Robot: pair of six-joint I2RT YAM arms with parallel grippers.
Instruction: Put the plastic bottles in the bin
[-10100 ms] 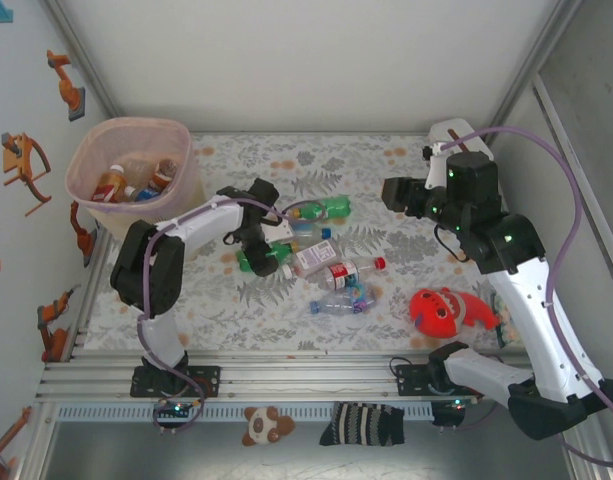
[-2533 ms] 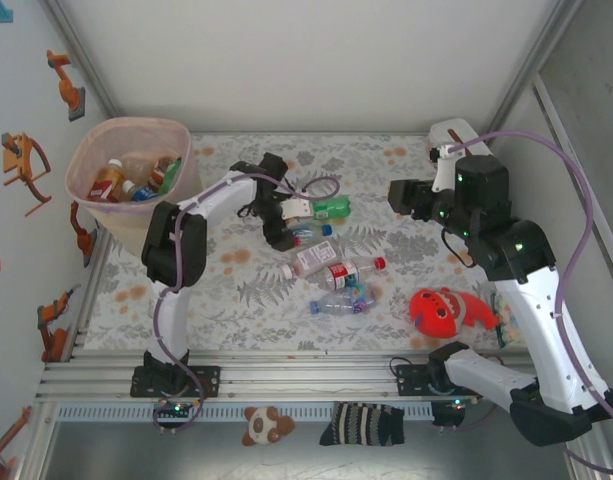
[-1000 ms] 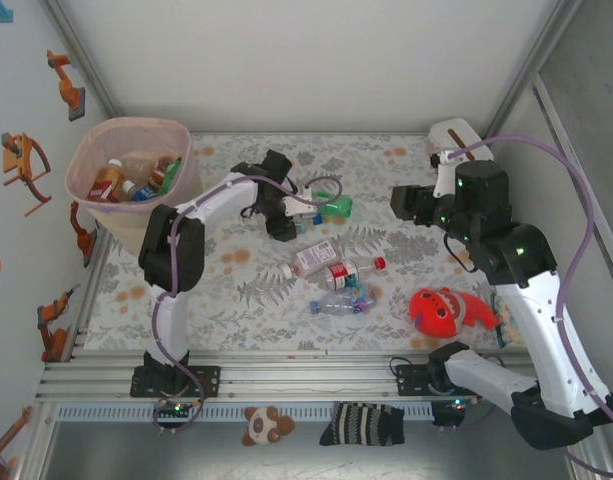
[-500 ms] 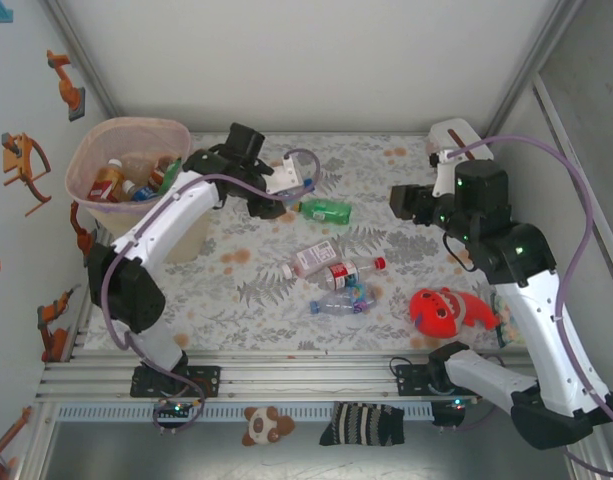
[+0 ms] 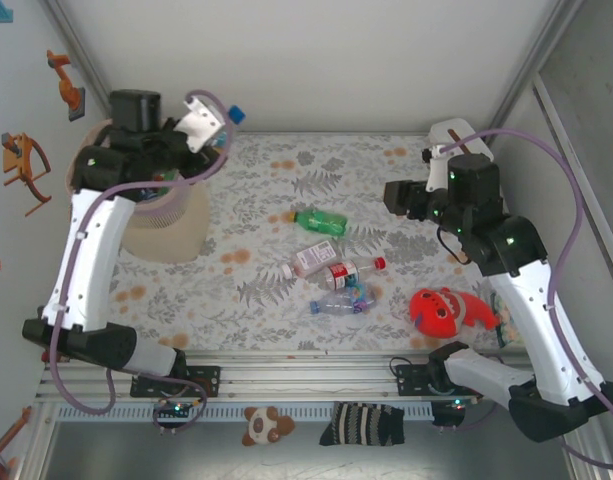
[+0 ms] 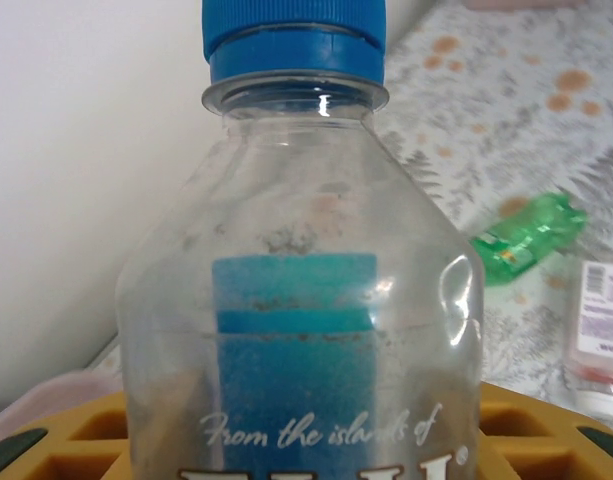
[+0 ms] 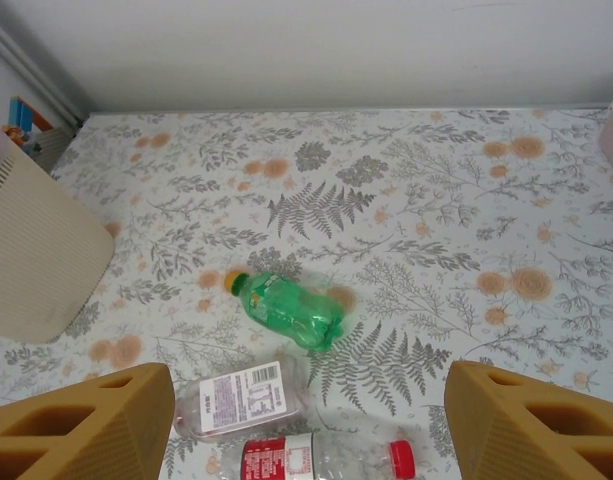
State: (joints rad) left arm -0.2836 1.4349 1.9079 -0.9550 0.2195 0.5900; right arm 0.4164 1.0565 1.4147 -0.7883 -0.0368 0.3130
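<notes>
Left jaws swung to perforated pink bin [image 5: 171, 228], gripping clear blue-capped bottle [image 6: 296, 300], right jaws open

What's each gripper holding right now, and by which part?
The left gripper holds a clear blue-capped bottle by its body, below the shoulder. The right gripper is open, holding nothing.

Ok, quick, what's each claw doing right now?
Left claw: closed on a clear blue-capped bottle.
Right claw: open, holding nothing.
</notes>
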